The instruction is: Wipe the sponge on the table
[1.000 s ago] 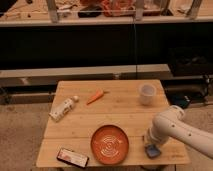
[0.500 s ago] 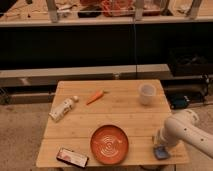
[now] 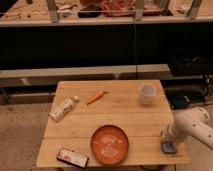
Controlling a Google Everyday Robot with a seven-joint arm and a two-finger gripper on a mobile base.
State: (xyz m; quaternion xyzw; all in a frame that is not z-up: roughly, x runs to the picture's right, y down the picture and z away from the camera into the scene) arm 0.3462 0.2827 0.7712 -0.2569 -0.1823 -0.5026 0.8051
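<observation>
The small blue sponge (image 3: 168, 146) lies on the light wooden table (image 3: 125, 114), close to its front right corner. My gripper (image 3: 167, 138) comes down onto it from the white arm (image 3: 194, 128), which reaches in from the right past the table's edge. The gripper is shut on the sponge and presses it to the planks. The fingers cover the sponge's upper part.
An orange plate (image 3: 109, 144) sits front centre, left of the sponge. A dark flat phone-like thing (image 3: 72, 158) lies at the front left. A white cup (image 3: 146, 93) stands back right, with a carrot (image 3: 95, 97) and a white bottle (image 3: 63, 108) to its left. A grey shelf (image 3: 75, 75) runs behind.
The gripper and sponge have slid right along the table's front, away from the plate toward the right edge. The arm has drawn back to the right.
</observation>
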